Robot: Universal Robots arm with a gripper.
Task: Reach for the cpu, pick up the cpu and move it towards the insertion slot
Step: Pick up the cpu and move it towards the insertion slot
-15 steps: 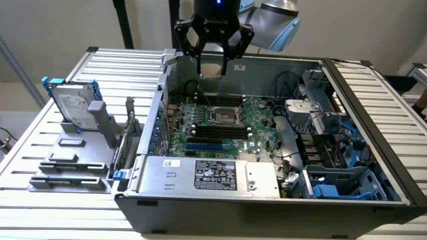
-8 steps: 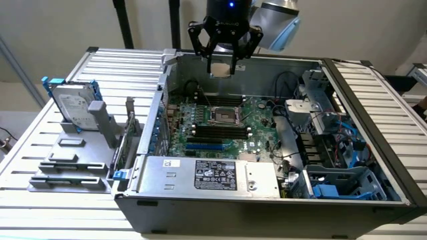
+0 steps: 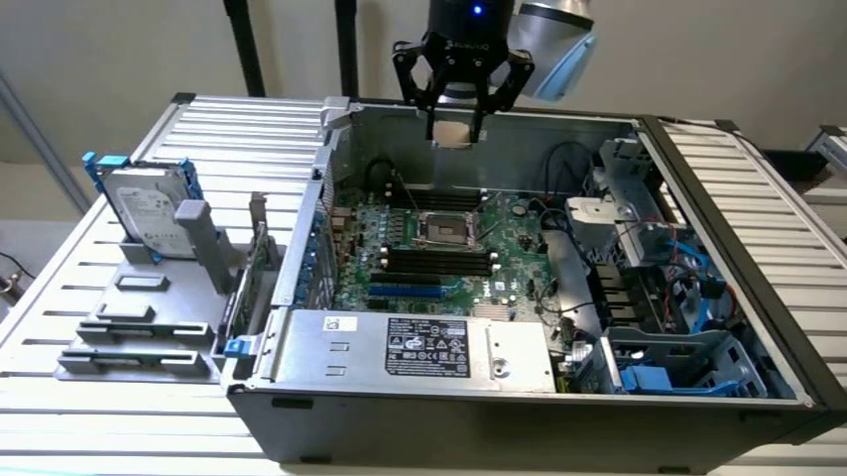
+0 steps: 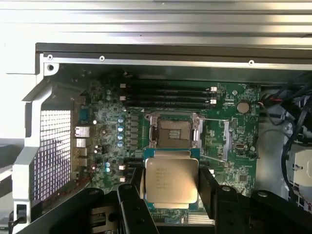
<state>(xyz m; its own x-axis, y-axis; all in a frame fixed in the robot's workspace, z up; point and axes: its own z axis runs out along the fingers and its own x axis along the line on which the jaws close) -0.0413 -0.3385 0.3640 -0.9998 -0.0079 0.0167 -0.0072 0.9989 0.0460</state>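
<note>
Exterior view: a big open computer case (image 3: 741, 198) fills the middle of the frame. High at the top middle, the claw (image 3: 454, 132) grips the cpu (image 3: 454, 134), well above the insertion slot (image 3: 443, 230) at centre.

The gripper (image 3: 457, 127) holds the cpu (image 3: 455, 135) above the insertion slot (image 3: 443, 231).

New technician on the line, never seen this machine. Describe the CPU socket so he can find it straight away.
Start at the open grey computer case and its green motherboard. Near the board's middle lies the square insertion slot, with a shiny metal frame and dark centre. Unlike the long narrow black memory slots beside it, it is square and metal-rimmed.
</note>
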